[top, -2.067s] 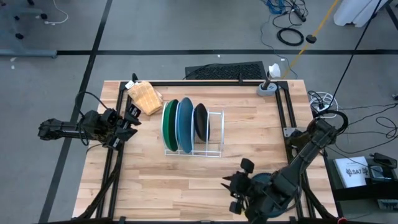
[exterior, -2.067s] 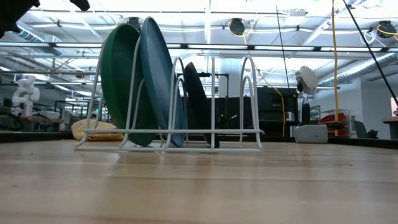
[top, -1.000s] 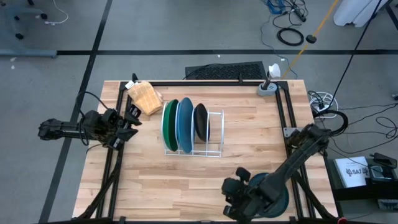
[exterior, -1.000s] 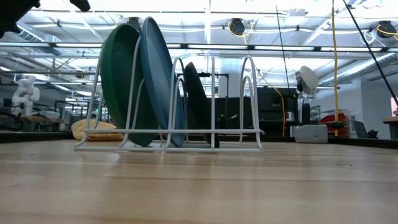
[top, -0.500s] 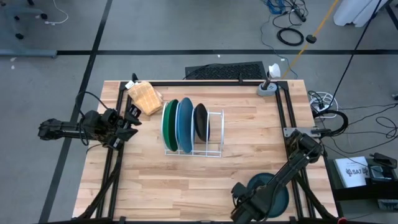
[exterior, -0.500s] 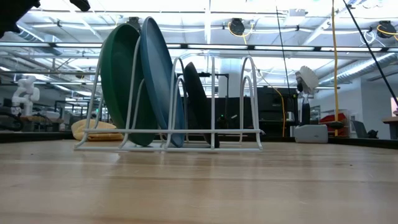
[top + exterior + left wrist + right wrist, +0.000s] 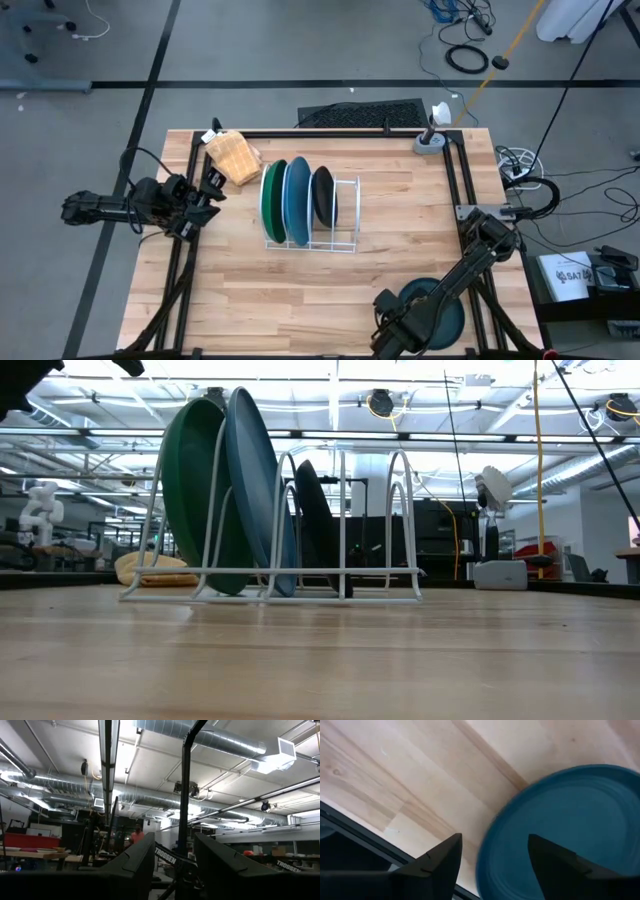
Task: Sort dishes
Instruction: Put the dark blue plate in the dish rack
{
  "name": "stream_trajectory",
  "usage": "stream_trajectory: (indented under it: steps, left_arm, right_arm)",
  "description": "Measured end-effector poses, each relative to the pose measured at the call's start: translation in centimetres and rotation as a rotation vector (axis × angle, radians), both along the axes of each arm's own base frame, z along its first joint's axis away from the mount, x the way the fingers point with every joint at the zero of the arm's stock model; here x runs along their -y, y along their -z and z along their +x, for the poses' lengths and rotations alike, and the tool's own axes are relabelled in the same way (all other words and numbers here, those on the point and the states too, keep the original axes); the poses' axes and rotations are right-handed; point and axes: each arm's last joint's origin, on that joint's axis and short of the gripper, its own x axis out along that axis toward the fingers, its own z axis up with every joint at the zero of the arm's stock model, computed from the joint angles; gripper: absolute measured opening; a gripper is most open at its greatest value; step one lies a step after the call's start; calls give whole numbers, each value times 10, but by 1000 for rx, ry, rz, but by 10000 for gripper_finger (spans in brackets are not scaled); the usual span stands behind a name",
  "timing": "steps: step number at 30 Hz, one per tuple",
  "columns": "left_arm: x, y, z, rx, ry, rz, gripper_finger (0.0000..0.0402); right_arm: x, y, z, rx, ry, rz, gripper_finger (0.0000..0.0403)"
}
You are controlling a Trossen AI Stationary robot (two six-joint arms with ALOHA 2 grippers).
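A white wire rack (image 7: 310, 212) stands mid-table. In its slots, on their edges, stand a large green plate (image 7: 272, 200), a large light-blue plate (image 7: 296, 200) and a smaller black plate (image 7: 322, 195). The low view shows the green plate (image 7: 195, 490), the blue plate (image 7: 255, 480) and the black plate (image 7: 315, 525) too. A dark-teal plate (image 7: 432, 308) lies flat on the table at the near right. My right gripper (image 7: 495, 865) hangs open over the rim of that plate (image 7: 570, 830), holding nothing. My left gripper (image 7: 172, 865) waits open at the table's left edge.
A tan woven object (image 7: 232, 155) lies at the far left beside the rack. A grey stand (image 7: 430, 140) sits at the far right corner. Black frame rails (image 7: 455, 190) run along the table's sides. Bare wood lies between the rack and the teal plate.
My right gripper has moved toward the table's near edge, down over the rim of the dark-teal plate. The plate, earlier half hidden under the arm, still lies flat and partly covered at the near right.
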Motion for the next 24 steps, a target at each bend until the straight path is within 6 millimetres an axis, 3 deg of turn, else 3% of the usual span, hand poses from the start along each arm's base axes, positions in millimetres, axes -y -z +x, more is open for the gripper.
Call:
stream_trajectory:
  steps: [7,16,24]
  left_arm:
    - [0,0,0,0,0,-1,148]
    - [0,0,0,0,-1,0,148]
    - [0,0,0,2,-7,3,148]
  right_arm:
    - [-6,27,5,-63,-5,-22,219]
    - [-6,46,7,-131,-9,-51,197]
    - [-5,57,10,-168,-38,-53,132]
